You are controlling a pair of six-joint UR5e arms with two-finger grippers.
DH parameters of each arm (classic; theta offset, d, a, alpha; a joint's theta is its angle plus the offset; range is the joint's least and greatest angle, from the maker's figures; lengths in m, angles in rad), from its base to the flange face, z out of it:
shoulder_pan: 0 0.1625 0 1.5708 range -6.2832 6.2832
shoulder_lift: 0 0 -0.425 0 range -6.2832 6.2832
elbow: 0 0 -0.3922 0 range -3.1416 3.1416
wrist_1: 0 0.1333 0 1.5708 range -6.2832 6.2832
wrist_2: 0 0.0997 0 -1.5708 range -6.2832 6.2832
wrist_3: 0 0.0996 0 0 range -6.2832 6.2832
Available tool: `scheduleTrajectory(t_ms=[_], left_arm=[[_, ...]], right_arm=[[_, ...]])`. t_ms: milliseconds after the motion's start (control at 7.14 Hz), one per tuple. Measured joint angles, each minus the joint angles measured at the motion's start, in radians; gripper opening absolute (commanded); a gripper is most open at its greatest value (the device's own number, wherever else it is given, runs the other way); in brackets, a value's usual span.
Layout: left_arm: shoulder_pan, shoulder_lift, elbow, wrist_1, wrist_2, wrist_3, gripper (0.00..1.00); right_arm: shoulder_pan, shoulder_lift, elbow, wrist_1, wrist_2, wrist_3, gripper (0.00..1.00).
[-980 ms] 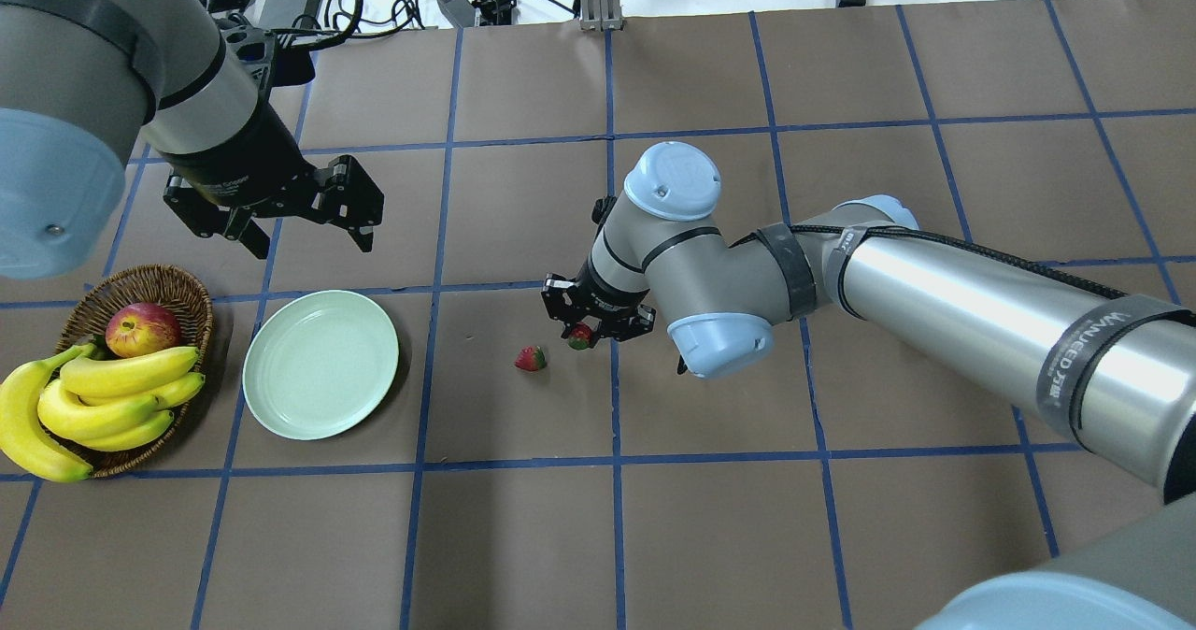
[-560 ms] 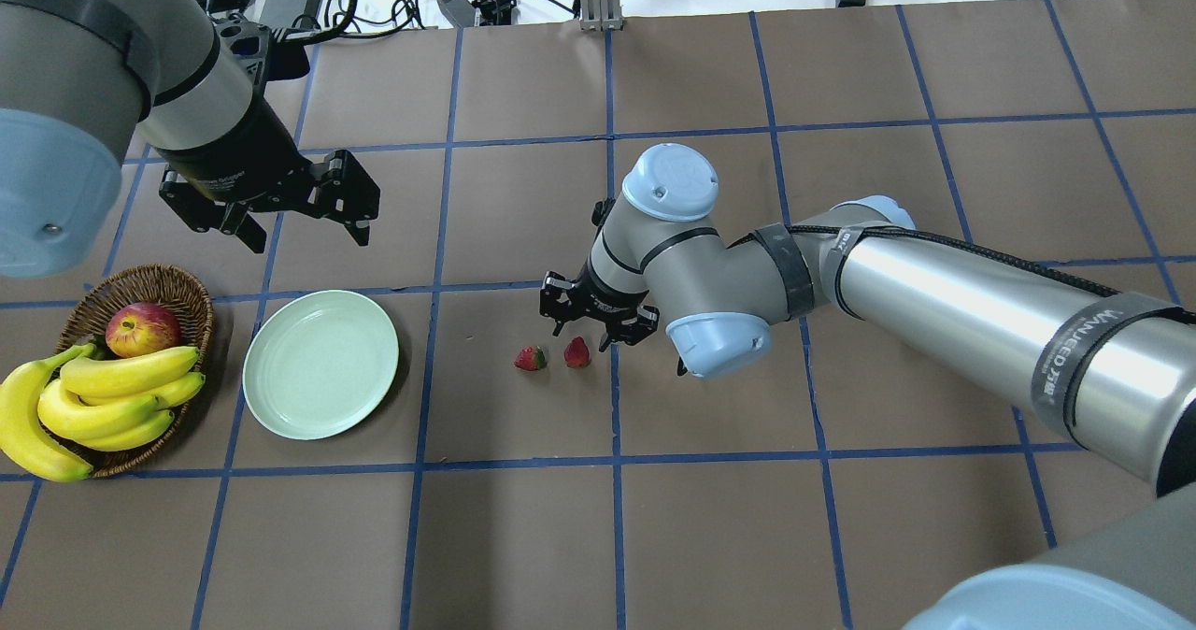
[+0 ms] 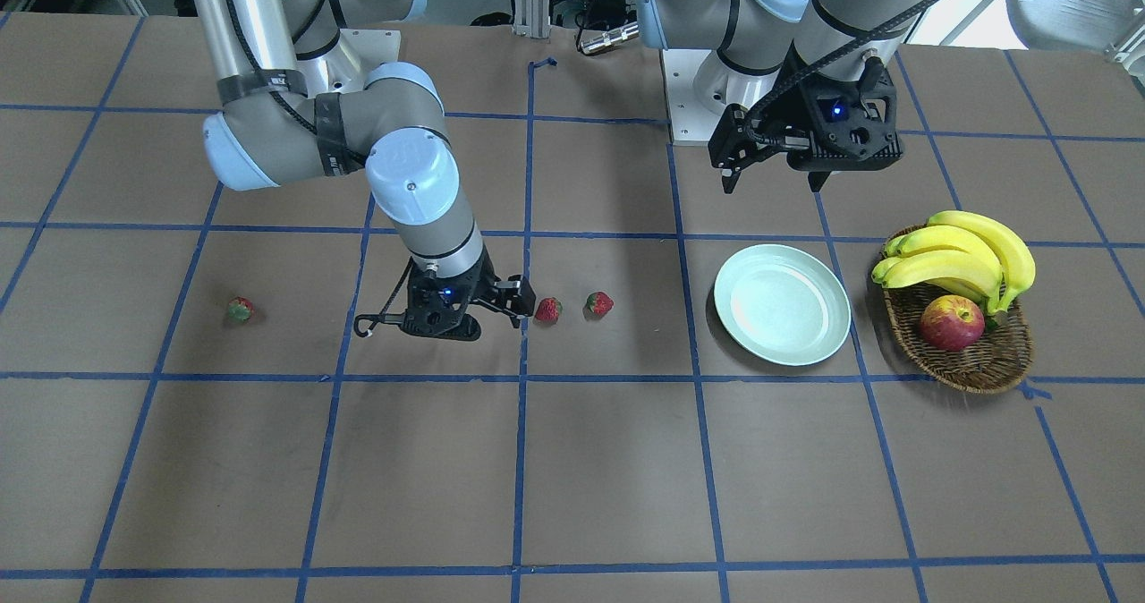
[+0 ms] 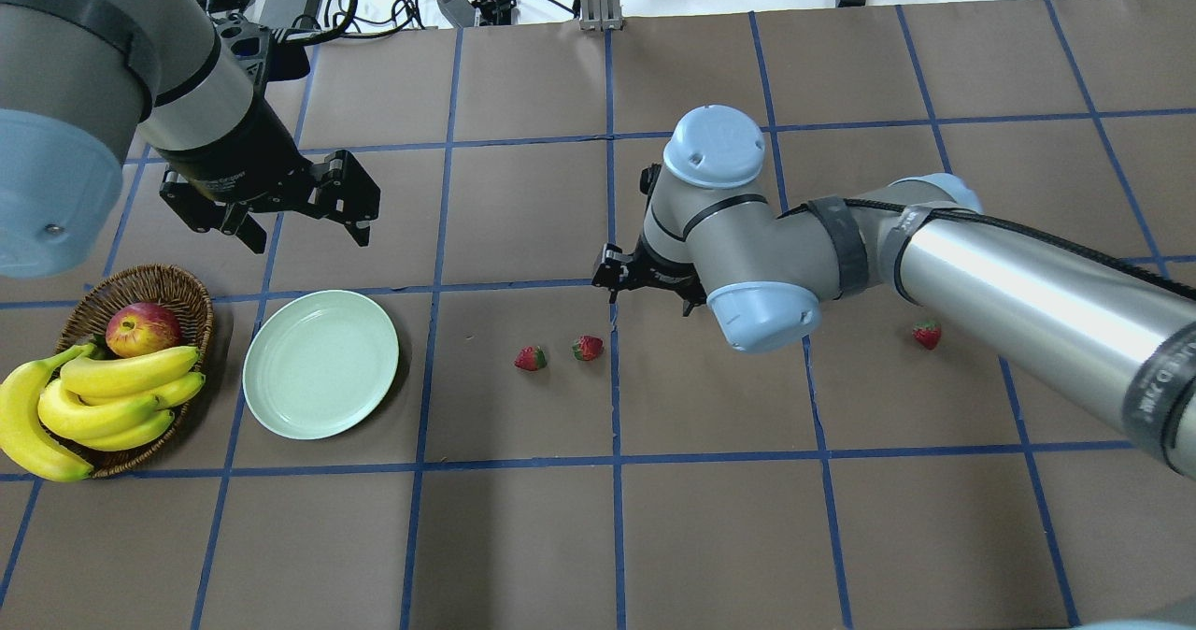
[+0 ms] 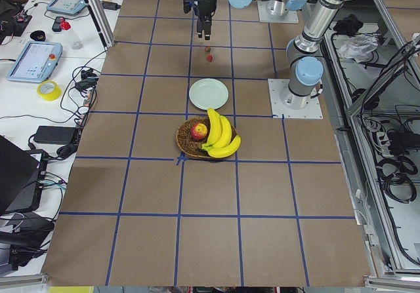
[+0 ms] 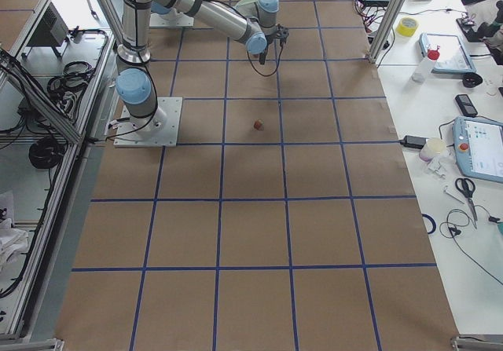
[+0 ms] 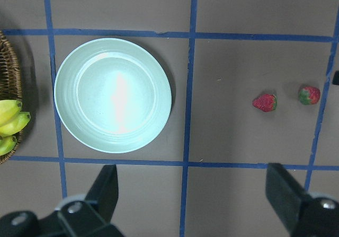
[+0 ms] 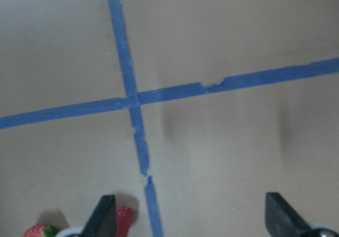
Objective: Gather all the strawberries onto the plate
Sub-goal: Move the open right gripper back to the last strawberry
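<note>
Overhead exterior view: R gripper [image 4: 649, 286] hangs empty, fingers spread, just far of two strawberries [image 4: 587, 348] lying together right of the bare plate [image 4: 320, 365]. Third strawberry [image 4: 927, 335] sits well right. L gripper [image 4: 308, 237], spread too, prob. poised to relay them.

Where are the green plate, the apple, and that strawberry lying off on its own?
plate [image 4: 320, 365], overhead view, bare centre.
apple [image 4: 142, 328], overhead view, red top side.
lone strawberry [image 4: 927, 334], overhead view, red body.
</note>
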Motion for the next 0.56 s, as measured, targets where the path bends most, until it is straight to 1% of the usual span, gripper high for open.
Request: scheduleTrajectory(t_ms=[140, 280, 560], left_arm=[[0.000, -0.001, 0.000, 0.000, -0.001, 0.000, 1.00], [-0.001, -0.001, 0.000, 0.000, -0.002, 0.000, 1.00], [-0.001, -0.001, 0.000, 0.002, -0.003, -0.003, 1.00]], right_arm=[[-0.074, -0.038, 0.003, 0.044, -0.046, -0.111, 1.00], [-0.147, -0.068, 0.006, 0.073, -0.069, -0.220, 0.99], [-0.272, -0.097, 0.031, 0.089, -0.116, -0.408, 0.99]])
